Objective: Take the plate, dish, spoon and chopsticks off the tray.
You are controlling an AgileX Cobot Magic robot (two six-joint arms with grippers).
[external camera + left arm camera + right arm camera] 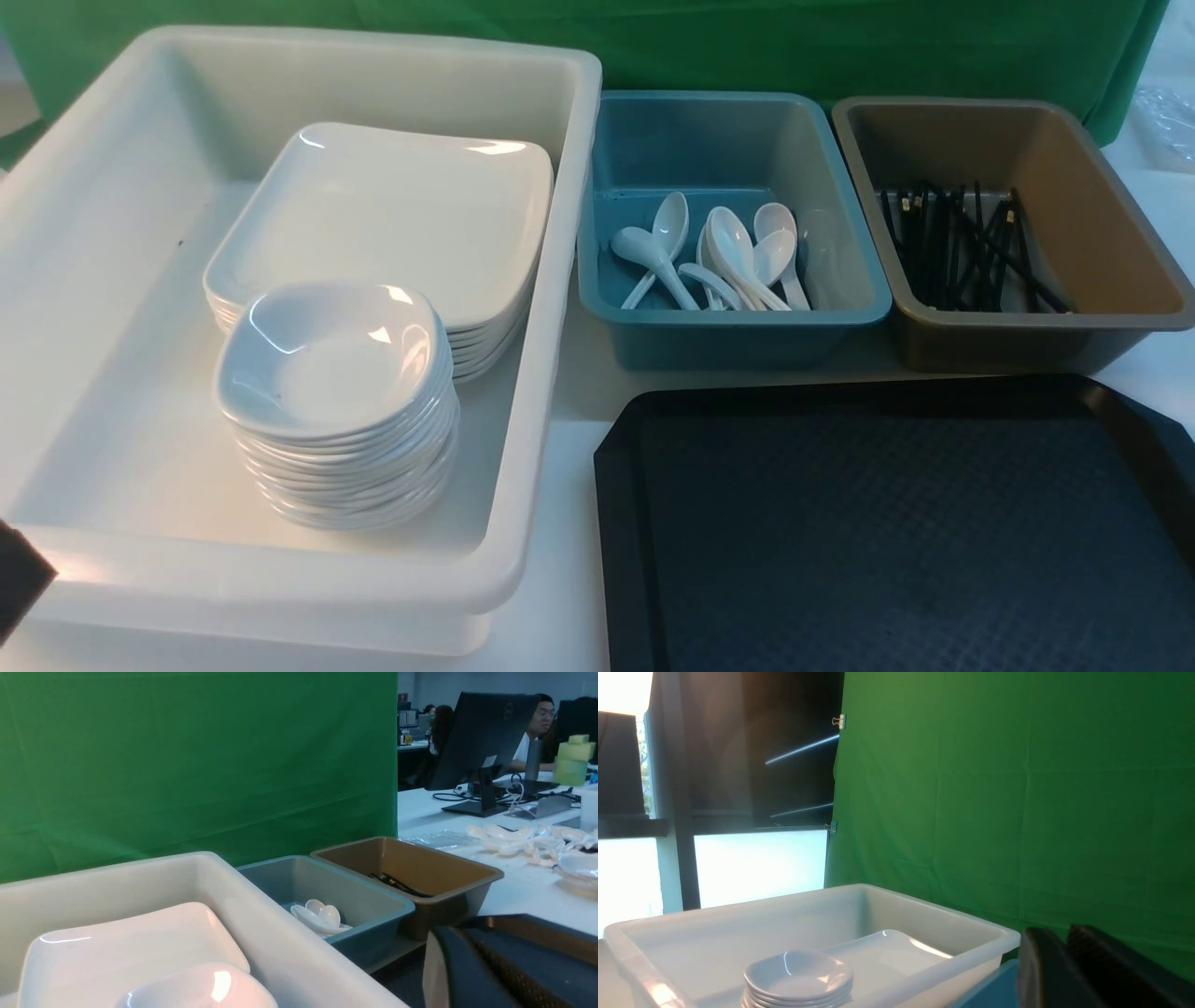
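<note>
The tray (896, 523) is lying bare; plates (392, 205) and dishes (331, 359) are sitting in the white bin (560, 280), spoons (733, 252) in the blue bin (728, 322), chopsticks (962, 247) in the brown bin (1036, 327); the job is looking finished; the left pincer (467, 966) is pressed together, the right pincer (1069, 966) I cannot tell.

Only small black parts of the robot were visible

In the left wrist view, the left gripper (472, 970) showed dark fingers with a fine ribbed texture and one pale, rounded edge; in the right wrist view, the right gripper (1064, 970) showed two matte black fingers, one with a textured inner face
</note>
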